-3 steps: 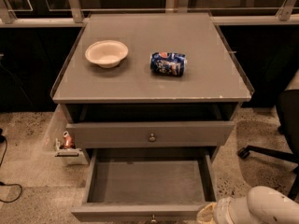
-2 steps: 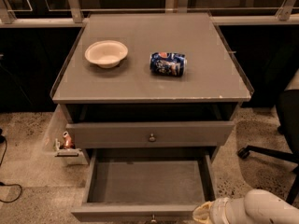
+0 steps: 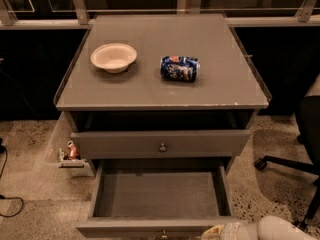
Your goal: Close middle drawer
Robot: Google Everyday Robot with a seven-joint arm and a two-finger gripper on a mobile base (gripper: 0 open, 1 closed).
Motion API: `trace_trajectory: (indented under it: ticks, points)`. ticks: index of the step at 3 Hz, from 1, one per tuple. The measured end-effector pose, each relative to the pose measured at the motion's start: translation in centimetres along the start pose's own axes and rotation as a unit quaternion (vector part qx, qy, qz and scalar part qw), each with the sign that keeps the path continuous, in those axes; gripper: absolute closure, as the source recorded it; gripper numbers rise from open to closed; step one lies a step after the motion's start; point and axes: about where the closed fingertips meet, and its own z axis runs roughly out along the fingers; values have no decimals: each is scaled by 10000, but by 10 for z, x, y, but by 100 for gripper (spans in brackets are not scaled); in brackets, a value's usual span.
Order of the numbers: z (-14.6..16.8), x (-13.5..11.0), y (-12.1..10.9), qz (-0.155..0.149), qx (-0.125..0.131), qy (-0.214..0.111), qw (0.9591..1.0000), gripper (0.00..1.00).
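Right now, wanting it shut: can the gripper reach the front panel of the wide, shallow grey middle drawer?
Probably yes: the gripper sits at the bottom edge beside the open middle drawer, nothing between.

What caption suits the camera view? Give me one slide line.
Gripper by the front edge of the wide-open middle drawer; bowl and blue can sit on the cabinet top.

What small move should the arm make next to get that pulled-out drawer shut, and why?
Probably push the end effector forward against the front panel. The middle drawer stands pulled far out, and the end effector sits at the bottom edge of the view, by that panel, right of its knob. Whether it touches yet is unclear.
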Motion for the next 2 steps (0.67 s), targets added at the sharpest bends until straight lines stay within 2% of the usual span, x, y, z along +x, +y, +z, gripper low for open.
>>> trace_trajectory:
  ticks: [1,2]
  points:
    - [2,1,2,6,-23,-11,10000,81]
    - [2,1,2,6,-23,-11,10000,58]
